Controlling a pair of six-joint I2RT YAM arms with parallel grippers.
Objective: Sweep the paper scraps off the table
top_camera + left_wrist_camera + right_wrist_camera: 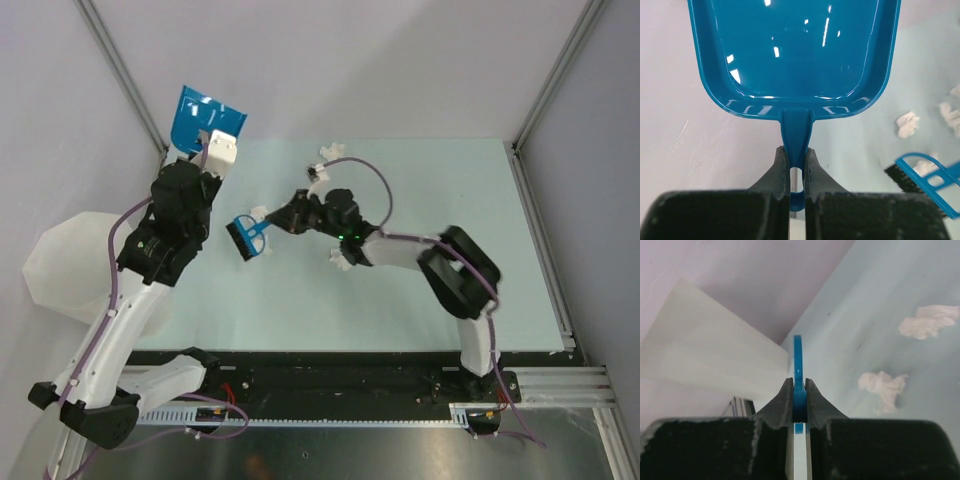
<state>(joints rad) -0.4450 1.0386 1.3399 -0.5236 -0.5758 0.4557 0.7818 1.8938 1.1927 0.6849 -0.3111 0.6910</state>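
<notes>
Two tools gripped: left hand (797, 150) clamps a dustpan (795, 50) past the desk's (450, 200) far-left corner; right hand (799, 385), stretched mid-desk, pinches a brush (247, 238) among paper scraps (331, 152); open room along the right edge.

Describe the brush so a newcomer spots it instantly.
Start at the mint-green table; left of its centre the right gripper clamps a blue brush. Unlike the blue dustpan raised over the far-left corner, it has black bristles and an open-frame handle.
</notes>
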